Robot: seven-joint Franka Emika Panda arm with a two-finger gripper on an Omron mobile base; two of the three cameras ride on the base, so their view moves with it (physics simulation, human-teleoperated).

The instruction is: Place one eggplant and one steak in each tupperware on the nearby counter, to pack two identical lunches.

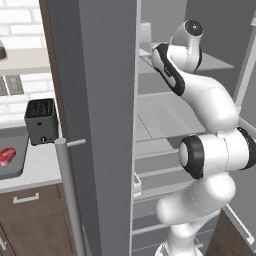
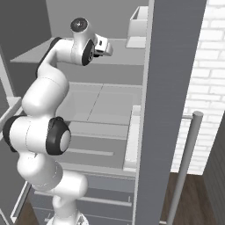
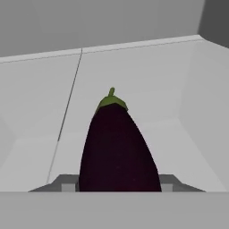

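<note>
Dark purple, almost black, the eggplant (image 3: 118, 150) fills the lower centre of the hand view, green stalk pointing up and away, with the tool (image 3: 120, 188) closed on its near end — held this way, I judge, to lift it off the pale fridge shelf (image 3: 40, 112). At the far left of the left base view, a pink-red steak (image 1: 7, 156) sits in a grey tupperware (image 1: 15, 172) on the worktop (image 1: 35, 172) beside a black toaster (image 1: 41, 121) — probably where the eggplant belongs.
</note>
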